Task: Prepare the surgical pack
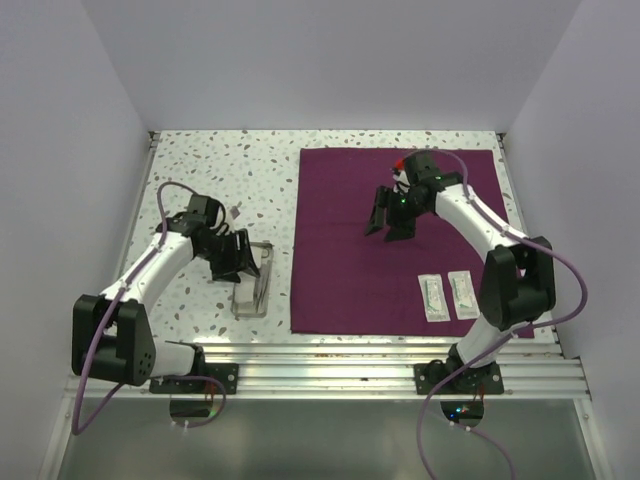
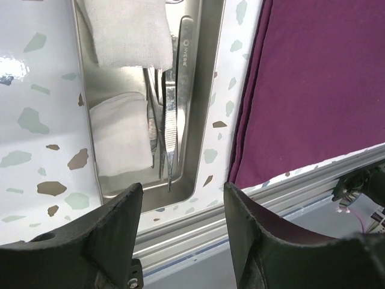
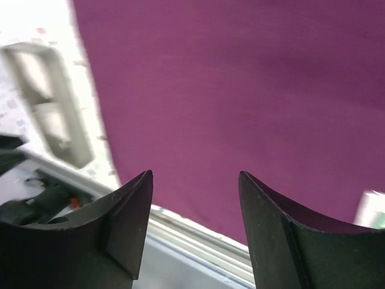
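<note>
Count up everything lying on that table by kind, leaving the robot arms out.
Purple cloth: 1
Steel tray: 1
White packets on the cloth: 2
Gauze pieces in the tray: 2, it seems
Metal instruments in the tray: at least 2; reflections blur the count
Total: at least 8

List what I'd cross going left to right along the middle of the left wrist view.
white gauze squares → thin metal instruments → right wall of the steel tray → bare strip of speckled table → purple cloth
</note>
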### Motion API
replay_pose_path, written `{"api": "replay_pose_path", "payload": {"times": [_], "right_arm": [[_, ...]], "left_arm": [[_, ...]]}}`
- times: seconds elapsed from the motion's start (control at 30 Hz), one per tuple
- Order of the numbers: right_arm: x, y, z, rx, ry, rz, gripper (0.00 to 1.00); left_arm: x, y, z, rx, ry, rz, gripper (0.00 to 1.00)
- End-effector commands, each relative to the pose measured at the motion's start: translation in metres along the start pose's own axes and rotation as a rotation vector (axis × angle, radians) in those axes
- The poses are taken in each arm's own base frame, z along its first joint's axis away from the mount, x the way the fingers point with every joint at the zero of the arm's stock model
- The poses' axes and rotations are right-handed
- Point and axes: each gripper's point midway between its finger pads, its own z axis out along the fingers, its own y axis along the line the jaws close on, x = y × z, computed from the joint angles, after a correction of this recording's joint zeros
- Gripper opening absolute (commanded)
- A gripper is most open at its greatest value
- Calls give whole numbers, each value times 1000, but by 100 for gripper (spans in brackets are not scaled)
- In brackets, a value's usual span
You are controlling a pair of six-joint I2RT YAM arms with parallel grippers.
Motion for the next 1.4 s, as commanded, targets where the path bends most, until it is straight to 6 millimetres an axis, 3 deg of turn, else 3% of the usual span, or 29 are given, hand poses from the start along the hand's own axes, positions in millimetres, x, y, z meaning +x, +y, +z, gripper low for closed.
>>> {"api": "replay_pose_path", "payload": {"times": [0.0, 0.2, 0.37, 0.47, 0.63, 0.73, 1.1, 1.37], "right_arm": [[22, -48, -21, 157, 14, -8, 62], [61, -122, -36, 398, 70, 39, 57], [93, -164, -46, 506, 132, 105, 52], [96, -171, -45, 526, 148, 120, 53], [98, -180, -38, 563, 224, 134, 77], [101, -183, -32, 562, 255, 137, 81], [88, -192, -19, 593, 279, 127, 82], [91, -195, -12, 597, 306, 135, 82]], "left_arm": [[4, 1, -9, -22, 9, -20, 61], [-10, 6, -19, -88, -49, -3, 61], [-25, -7, -21, -35, -88, 25, 61], [-26, -7, -17, -26, -77, 25, 60], [-28, -10, -15, -10, -64, 44, 60], [-30, -12, -17, -3, -69, 50, 60], [-37, -20, -23, 17, -93, 59, 61], [-35, -22, -25, 27, -89, 58, 61]]}}
